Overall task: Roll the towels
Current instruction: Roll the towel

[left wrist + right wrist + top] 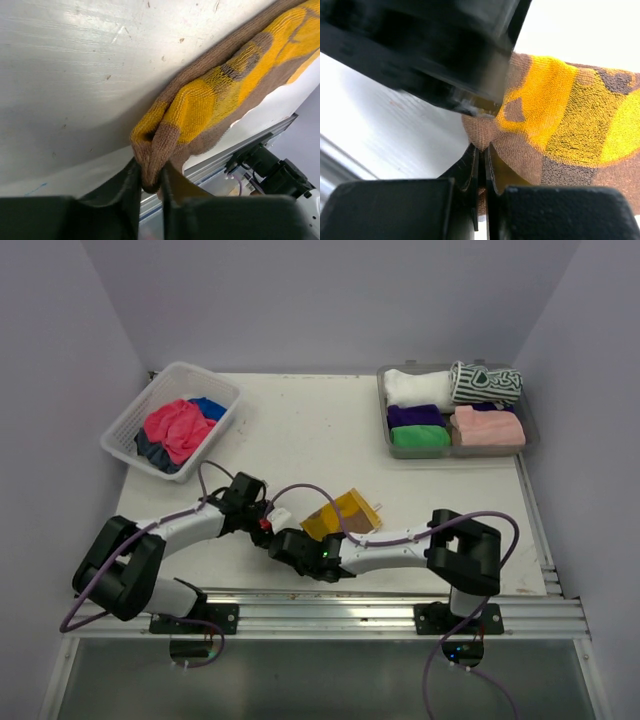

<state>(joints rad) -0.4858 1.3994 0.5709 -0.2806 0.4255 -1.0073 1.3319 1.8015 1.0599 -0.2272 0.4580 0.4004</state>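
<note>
Left fingers (129, 197) are clamped on a bunched-up corner of the yellow-and-brown terry cloth towel (210, 95). Right fingers (469, 167) are squeezed tight on another edge of the same towel. It's sitting at the front middle of the white counter (320, 430), right between the two arms.

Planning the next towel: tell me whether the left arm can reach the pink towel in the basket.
Probably not yet: the left gripper is shut on the yellow-and-brown towel. Nothing stands between it and the white lattice basket, so the pink towel looks reachable once freed.
</note>
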